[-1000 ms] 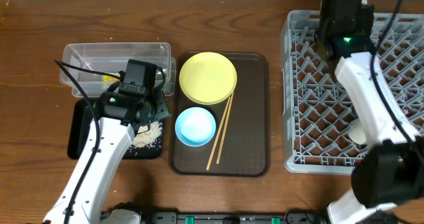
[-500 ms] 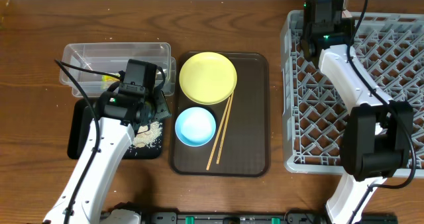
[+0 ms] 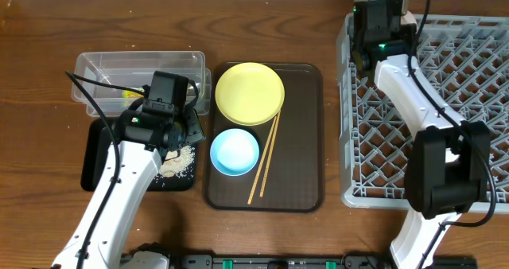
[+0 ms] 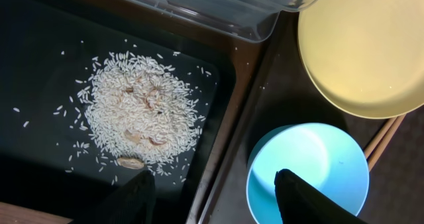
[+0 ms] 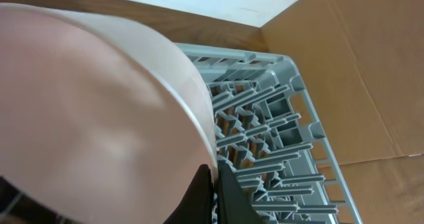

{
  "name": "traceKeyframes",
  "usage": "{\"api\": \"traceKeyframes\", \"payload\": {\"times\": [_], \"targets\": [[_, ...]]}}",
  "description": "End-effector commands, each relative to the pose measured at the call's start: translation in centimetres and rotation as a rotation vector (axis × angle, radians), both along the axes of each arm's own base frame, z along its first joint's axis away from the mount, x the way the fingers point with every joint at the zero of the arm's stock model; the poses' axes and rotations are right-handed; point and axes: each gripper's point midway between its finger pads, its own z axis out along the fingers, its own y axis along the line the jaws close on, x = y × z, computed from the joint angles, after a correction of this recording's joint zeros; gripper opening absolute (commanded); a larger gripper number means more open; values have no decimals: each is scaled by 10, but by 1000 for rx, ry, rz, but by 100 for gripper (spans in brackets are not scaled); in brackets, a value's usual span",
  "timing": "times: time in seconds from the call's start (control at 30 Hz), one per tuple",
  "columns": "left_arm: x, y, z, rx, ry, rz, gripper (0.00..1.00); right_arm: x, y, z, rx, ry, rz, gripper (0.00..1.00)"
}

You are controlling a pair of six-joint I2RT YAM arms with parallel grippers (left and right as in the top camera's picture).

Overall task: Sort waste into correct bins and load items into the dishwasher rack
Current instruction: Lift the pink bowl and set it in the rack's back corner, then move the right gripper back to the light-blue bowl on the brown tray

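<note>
My right gripper (image 5: 213, 177) is shut on the rim of the pale pink bowl (image 5: 86, 118), holding it on edge over the back left corner of the grey dishwasher rack (image 3: 445, 142), whose pegs also show in the right wrist view (image 5: 265, 138). My left gripper (image 4: 215, 197) is open and empty, well above the edge between the black tray (image 4: 40, 118) with the rice scraps (image 4: 139, 114) and the light blue bowl (image 4: 311, 158). The yellow plate (image 3: 249, 93) and two chopsticks (image 3: 265, 159) lie by the blue bowl (image 3: 235, 151). The cup and tissue are hidden.
The brown serving tray (image 3: 302, 142) holds the plate, blue bowl and chopsticks. The clear tub (image 3: 139, 66) stands behind the black tray (image 3: 95, 161), with something green-yellow (image 3: 127, 94) inside. The right arm lies across the rack's left side.
The right arm has swung left toward the rack's back left corner, carrying the pink bowl. The left arm has not moved.
</note>
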Motion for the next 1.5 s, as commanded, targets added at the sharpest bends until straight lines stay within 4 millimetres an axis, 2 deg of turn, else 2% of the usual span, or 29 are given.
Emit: {"api": "traceKeyframes", "payload": {"times": [0.0,0.2,0.47,0.57,0.67,0.77,0.87,0.93,1.03,1.1,1.27,1.47], "targets": [[2,3,3,0,-12,24,61,-3,8,-6,-3,26,7,1],[2,3,3,0,-12,24,61,-16,19,-17,2,92,16,1],[2,3,3,0,-12,24,61,-45,38,-37,86,161,-18,1],[2,3,3,0,-12,24,61,-55,44,-39,141,180,-24,3],[2,3,3,0,-12,24,61,-62,49,-29,199,172,-14,17],[2,3,3,0,-12,24,61,-64,53,-6,252,121,11,47],[2,3,3,0,-12,24,61,-67,61,19,320,74,65,58],[1,3,3,1,-11,24,61,-69,74,29,396,70,129,64],[-1,8,2,26,-1,34,62,-74,108,31,553,123,280,67],[-6,19,1,66,15,58,65,-83,143,25,692,203,428,70],[-22,52,-2,99,86,161,68,-108,208,10,941,363,618,71],[-35,94,-5,84,128,323,71,-141,257,-19,989,544,689,72]]}}
